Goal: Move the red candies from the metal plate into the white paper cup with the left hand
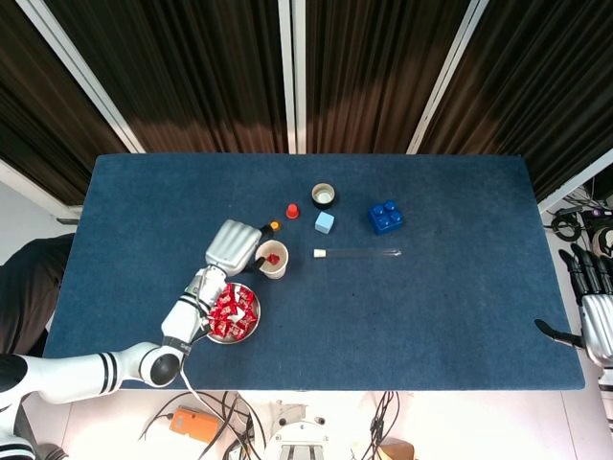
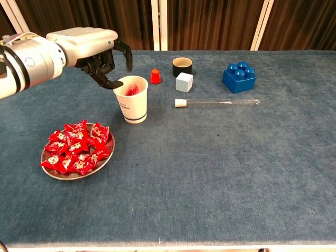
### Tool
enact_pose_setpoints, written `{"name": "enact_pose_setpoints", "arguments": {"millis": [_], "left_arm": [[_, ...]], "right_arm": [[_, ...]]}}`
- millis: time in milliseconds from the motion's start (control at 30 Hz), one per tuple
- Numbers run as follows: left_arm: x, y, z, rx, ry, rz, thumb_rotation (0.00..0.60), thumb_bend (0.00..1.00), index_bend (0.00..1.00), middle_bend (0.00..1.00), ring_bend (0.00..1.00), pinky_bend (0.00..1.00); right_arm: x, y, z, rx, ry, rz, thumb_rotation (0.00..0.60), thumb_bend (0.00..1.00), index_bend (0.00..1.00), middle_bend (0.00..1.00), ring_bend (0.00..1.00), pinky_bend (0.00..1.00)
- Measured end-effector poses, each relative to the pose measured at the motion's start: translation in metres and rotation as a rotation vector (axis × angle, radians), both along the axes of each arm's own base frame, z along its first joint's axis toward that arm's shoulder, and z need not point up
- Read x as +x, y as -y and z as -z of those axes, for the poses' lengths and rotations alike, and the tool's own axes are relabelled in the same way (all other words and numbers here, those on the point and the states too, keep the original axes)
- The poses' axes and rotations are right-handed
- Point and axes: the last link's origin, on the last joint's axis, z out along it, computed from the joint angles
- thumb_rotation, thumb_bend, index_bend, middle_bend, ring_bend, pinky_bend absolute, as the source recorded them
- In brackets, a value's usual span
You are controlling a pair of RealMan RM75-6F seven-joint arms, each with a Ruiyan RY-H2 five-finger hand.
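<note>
One white paper cup (image 2: 131,98) w/ one red candy (image 2: 131,90) inside; one metal plate (image 2: 48,169) w/ approx. a dozen red candies (image 2: 76,146), exact no. unclear. One each: blue brick (image 2: 239,76), glass tube (image 2: 218,102), pale cube (image 2: 184,82), red cap (image 2: 155,76), orange cap (image 1: 274,226), black-rimmed pot (image 2: 182,66).
</note>
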Motion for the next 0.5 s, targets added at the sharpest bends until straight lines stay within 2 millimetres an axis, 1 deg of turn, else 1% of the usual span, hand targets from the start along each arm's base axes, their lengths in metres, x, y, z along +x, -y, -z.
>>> {"name": "enact_pose_setpoints", "arguments": {"millis": [133, 233, 300, 333, 400, 500], "left_arm": [[-0.002, 0.008, -0.013, 0.042, 0.034, 0.009, 0.6, 0.19, 0.24, 0.9, 0.83, 0.79], [-0.007, 0.018, -0.026, 0.082, 0.088, 0.028, 0.6, 0.21, 0.3, 0.9, 0.83, 0.79], [-0.013, 0.028, -0.036, 0.104, 0.13, 0.05, 0.6, 0.23, 0.37, 0.9, 0.83, 0.79], [-0.015, 0.033, -0.039, 0.107, 0.145, 0.062, 0.6, 0.23, 0.39, 0.9, 0.83, 0.79], [-0.023, 0.047, -0.044, 0.091, 0.17, 0.091, 0.6, 0.24, 0.4, 0.9, 0.83, 0.79], [-0.038, 0.069, -0.041, 0.029, 0.151, 0.12, 0.6, 0.25, 0.41, 0.9, 0.83, 0.79]], "right_arm": [[0.0, 0.001, -0.001, -0.001, -0.001, -0.002, 0.6, 0.18, 0.0, 0.03, 0.0, 0.03], [0.0, 0.002, -0.001, -0.004, 0.0, -0.004, 0.6, 0.19, 0.0, 0.03, 0.0, 0.03], [0.0, 0.001, -0.001, -0.005, 0.0, -0.005, 0.6, 0.18, 0.0, 0.03, 0.0, 0.03], [0.0, 0.001, -0.001, -0.005, 0.0, -0.004, 0.6, 0.19, 0.0, 0.03, 0.0, 0.03], [0.0, 0.001, -0.001, -0.004, 0.002, -0.004, 0.6, 0.18, 0.0, 0.03, 0.0, 0.03], [0.001, 0.002, 0.001, -0.001, 0.002, -0.007, 0.6, 0.18, 0.0, 0.03, 0.0, 0.03]]}}
